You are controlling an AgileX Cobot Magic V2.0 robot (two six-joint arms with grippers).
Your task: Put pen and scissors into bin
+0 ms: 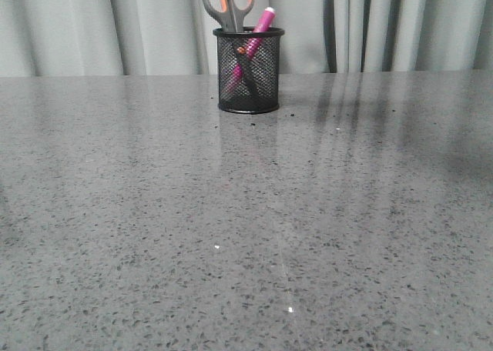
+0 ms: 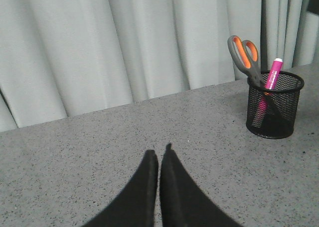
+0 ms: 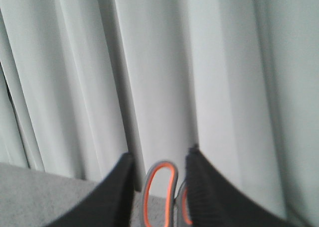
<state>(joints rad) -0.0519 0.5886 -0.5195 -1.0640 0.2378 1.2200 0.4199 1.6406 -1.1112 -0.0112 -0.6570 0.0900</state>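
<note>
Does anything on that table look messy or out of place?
Nothing much. The scissors and pink pen stand inside the upright bin, leaning across each other. Only a few dark specks lie by its base.

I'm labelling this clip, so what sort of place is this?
Probably a staged indoor test bench: a bare grey speckled stone-look tabletop, pale grey pleated curtains behind it, and only a round black wire-mesh pencil cup on it.

The grey speckled desk (image 1: pixel 154 235) carries the black mesh bin (image 1: pixel 248 78), standing upright at its far edge near the pale curtain (image 1: pixel 92 28). A few dark specks lie on the desk just beside the bin's base.
</note>
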